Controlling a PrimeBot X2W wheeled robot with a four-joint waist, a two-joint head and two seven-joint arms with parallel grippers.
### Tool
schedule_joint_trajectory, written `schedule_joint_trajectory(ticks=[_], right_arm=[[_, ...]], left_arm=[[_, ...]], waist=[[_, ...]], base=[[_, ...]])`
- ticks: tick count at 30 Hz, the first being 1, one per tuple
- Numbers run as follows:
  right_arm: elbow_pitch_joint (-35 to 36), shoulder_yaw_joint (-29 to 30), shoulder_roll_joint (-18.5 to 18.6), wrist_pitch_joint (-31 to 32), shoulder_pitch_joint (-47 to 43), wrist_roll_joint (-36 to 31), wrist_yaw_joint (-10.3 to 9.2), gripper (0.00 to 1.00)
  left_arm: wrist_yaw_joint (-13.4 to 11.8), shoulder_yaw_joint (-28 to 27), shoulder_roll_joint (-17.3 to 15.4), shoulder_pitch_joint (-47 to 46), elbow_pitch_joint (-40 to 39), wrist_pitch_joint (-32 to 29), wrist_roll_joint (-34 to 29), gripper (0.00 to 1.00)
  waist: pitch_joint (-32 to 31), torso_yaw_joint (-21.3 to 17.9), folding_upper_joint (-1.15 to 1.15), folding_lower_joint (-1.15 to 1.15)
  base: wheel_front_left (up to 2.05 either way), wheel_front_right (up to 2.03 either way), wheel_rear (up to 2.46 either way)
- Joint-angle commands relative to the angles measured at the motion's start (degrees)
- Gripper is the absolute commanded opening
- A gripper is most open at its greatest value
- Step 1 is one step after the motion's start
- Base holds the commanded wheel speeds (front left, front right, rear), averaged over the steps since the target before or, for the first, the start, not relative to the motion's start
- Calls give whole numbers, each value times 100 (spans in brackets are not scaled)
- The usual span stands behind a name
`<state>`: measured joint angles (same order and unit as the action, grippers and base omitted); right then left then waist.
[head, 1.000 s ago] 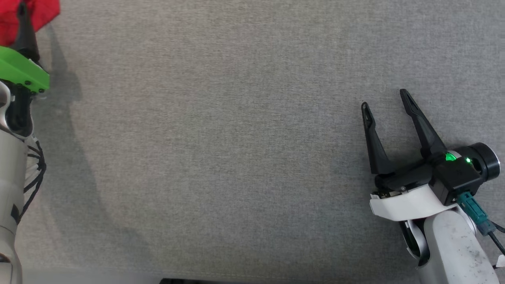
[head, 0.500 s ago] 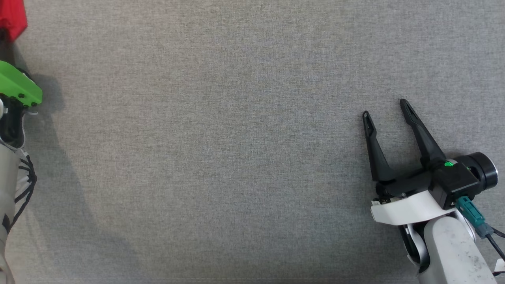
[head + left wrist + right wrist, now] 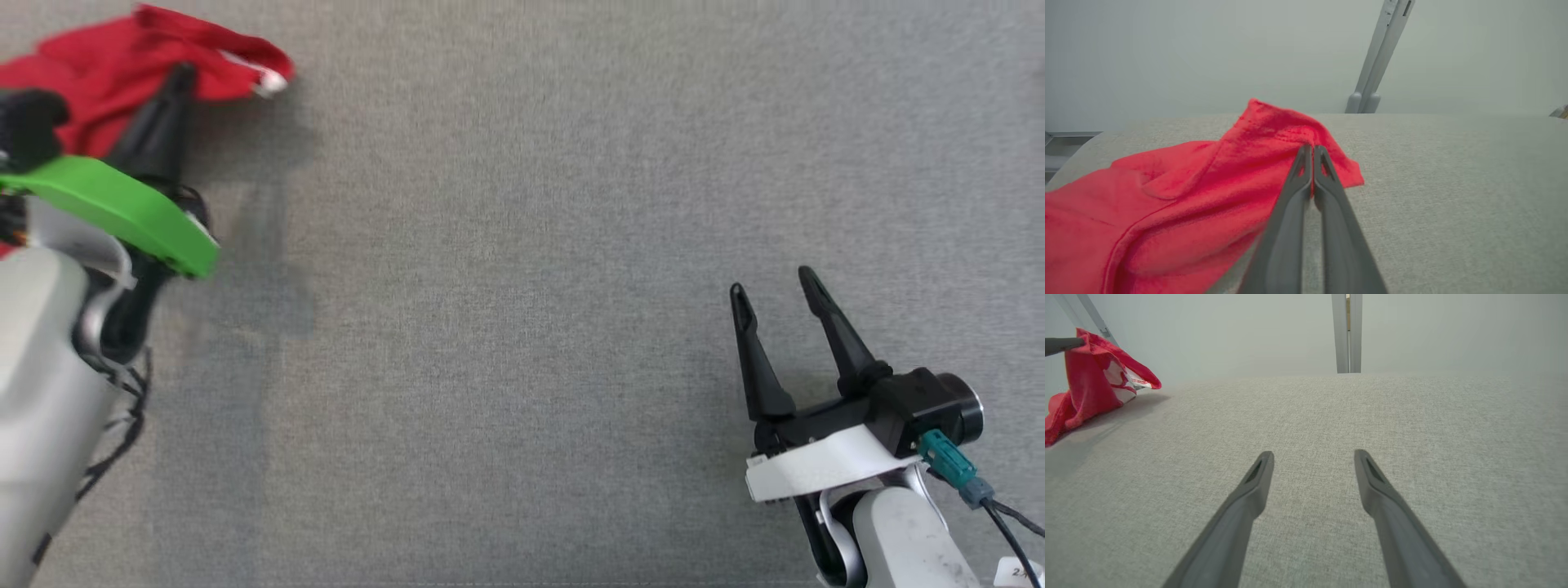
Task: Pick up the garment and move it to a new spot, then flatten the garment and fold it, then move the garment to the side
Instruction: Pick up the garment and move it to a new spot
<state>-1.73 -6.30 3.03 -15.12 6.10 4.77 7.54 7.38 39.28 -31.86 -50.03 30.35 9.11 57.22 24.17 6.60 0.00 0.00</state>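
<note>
The left fingers (image 3: 1313,157) are pressed together and pinch a stitched edge of the red garment (image 3: 1167,196), holding that edge up from the counter (image 3: 1453,183). The right fingers (image 3: 771,284) are spread wide and hold nothing, over bare counter and well apart from the garment. The garment is crumpled, and a white label (image 3: 1137,381) shows near its raised part. It is at the far left of the counter in the head view, with its lower part lying on the surface. The counter is covered with grey woven cloth. Behind it stands a pale wall (image 3: 1453,330) with a grey upright post (image 3: 1347,335).
</note>
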Motion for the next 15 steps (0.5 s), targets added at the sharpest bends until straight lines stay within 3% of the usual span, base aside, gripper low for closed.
schedule_joint_trajectory(ticks=[1,4,11,15], right_arm=[[-27,-25,0,-3,-110,75,-10,100],[-33,-38,-10,-3,-206,238,-10,100],[-9,-14,-10,-3,-439,491,-10,100],[13,26,-11,-3,-528,557,-10,100]], left_arm=[[13,56,-48,206,-380,-85,84,0],[-177,187,1,574,-1423,-311,202,0],[-1004,595,223,1269,-4062,-759,276,0],[-1337,767,319,1413,-5154,-1012,327,0]], waist=[[-656,-182,0,0],[-943,-340,0,0],[-1362,-800,0,0],[-1460,-1067,0,0]], base=[[0,0,0],[0,0,0],[0,0,0],[0,0,0]])
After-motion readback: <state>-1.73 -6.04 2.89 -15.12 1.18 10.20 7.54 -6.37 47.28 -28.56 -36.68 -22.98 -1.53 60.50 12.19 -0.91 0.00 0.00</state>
